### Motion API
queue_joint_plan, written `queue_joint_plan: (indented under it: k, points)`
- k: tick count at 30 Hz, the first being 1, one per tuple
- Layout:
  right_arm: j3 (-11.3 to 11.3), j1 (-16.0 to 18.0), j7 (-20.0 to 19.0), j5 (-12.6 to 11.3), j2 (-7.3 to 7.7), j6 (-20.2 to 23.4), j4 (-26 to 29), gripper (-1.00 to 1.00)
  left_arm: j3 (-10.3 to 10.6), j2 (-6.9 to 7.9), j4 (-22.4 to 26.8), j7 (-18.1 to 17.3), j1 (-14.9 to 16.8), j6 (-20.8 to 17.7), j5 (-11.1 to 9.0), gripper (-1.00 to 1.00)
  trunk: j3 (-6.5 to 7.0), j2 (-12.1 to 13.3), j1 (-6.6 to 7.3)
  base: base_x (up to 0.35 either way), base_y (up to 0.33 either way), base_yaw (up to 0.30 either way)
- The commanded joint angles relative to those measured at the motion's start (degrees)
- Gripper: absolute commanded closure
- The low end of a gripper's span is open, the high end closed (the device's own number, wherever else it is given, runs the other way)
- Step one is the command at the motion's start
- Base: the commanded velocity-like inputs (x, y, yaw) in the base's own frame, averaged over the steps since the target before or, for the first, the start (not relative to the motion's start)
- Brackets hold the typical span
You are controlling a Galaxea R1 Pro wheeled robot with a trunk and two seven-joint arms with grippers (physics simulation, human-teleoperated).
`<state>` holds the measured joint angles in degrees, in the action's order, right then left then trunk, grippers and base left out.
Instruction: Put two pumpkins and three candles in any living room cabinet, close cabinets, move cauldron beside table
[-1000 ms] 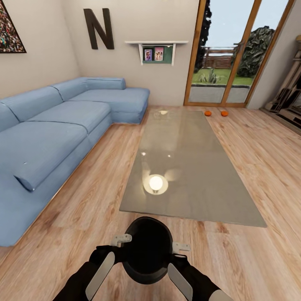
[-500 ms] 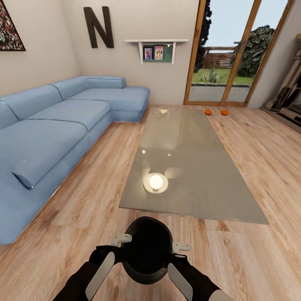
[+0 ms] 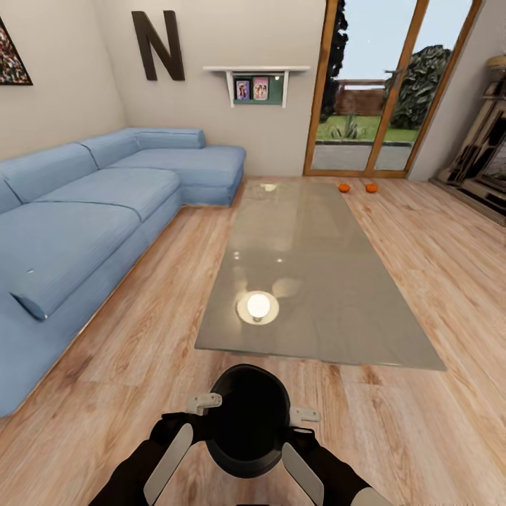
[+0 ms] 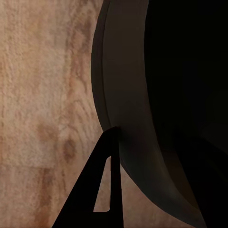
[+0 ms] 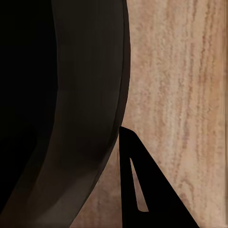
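In the head view the black cauldron point(image 3: 248, 419) hangs low in front of me above the wood floor, mouth toward the camera. My left gripper point(image 3: 204, 403) and right gripper point(image 3: 303, 416) hold its rim from either side, each shut on it. In the left wrist view a dark finger point(image 4: 107, 190) lies against the outside of the cauldron wall point(image 4: 137, 95); the right wrist view shows the same, finger point(image 5: 142, 190) on wall point(image 5: 85, 95). The glossy grey table point(image 3: 316, 281) stretches away just beyond the cauldron. Two orange pumpkins point(image 3: 344, 187) point(image 3: 371, 187) sit on the floor past its far end.
A long blue corner sofa point(image 3: 84, 218) runs along the left wall. Wood-framed glass doors point(image 3: 372, 91) stand at the far end, with a small wall shelf point(image 3: 256, 77) beside them. Pale furniture point(image 3: 485, 154) shows at the right edge. Open floor lies on both sides of the table.
The whole view has shifted a little, so the camera has moved; the room's things slid slightly left. The cauldron stays held the same way in both grippers.
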<state>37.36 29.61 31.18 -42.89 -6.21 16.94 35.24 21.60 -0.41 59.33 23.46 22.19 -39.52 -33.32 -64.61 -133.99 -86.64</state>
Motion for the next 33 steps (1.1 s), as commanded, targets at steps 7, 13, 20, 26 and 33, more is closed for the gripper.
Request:
queue_joint_plan:
  k: [7,13,20,26,33]
  points:
    - [0.0,0.12,-2.79,-1.08,0.06,-0.13,0.15,1.0,0.02,0.06,0.16,0.45,0.05,0.24,-0.82,1.0,-0.01,-0.03,0.02,0.0,0.0,-0.028]
    - [0.0,0.1,-2.79,-1.07,0.06,-0.09,0.14,1.0,0.02,0.06,0.12,0.45,0.05,0.23,-0.81,1.0,-0.01,-0.03,0.02,0.052,0.0,0.0]
    - [0.0,0.13,-2.79,-1.09,0.05,-0.11,0.13,1.0,0.02,0.06,0.07,0.45,0.05,0.24,-0.86,1.0,-0.01,-0.03,0.02,0.048,0.0,0.0]
    - [0.0,0.11,-2.79,-1.06,0.05,-0.13,0.11,1.0,0.02,0.06,0.02,0.45,0.05,0.24,-0.93,1.0,-0.01,-0.03,0.02,0.064,0.0,0.0]
    - [0.0,0.11,-2.79,-1.08,0.06,-0.1,0.12,1.0,0.02,0.06,0.24,0.45,0.05,0.24,-0.95,1.0,-0.01,-0.03,0.02,0.028,0.0,0.0]
